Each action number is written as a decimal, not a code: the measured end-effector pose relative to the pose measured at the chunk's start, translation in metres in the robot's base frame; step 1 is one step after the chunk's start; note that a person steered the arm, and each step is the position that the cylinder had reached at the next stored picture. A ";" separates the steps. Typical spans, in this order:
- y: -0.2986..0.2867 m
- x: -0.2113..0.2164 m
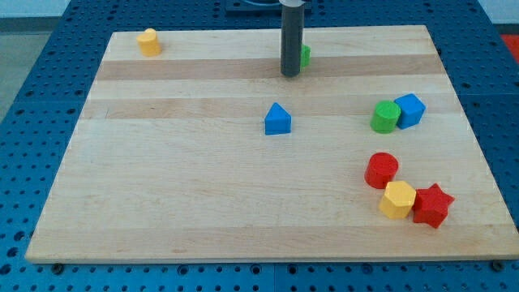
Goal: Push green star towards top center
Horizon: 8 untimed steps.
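Note:
The green star point(305, 55) sits near the view's top centre, mostly hidden behind my rod; only its right edge shows. My tip point(289, 74) rests on the board just left of and slightly below the star, touching or nearly touching it.
A yellow block point(148, 41) sits at the top left. A blue house-shaped block point(277, 119) is mid-board. A green cylinder point(385, 117) touches a blue cube point(410, 109) at right. A red cylinder point(381, 170), yellow hexagon point(397, 199) and red star point(431, 205) cluster at bottom right.

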<state>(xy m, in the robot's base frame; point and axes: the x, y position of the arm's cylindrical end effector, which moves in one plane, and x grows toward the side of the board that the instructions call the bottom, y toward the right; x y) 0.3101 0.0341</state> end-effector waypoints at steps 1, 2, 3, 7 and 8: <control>0.002 0.016; 0.025 0.022; 0.053 0.011; 0.008 -0.040; -0.005 -0.045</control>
<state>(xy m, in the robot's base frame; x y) 0.2649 0.0294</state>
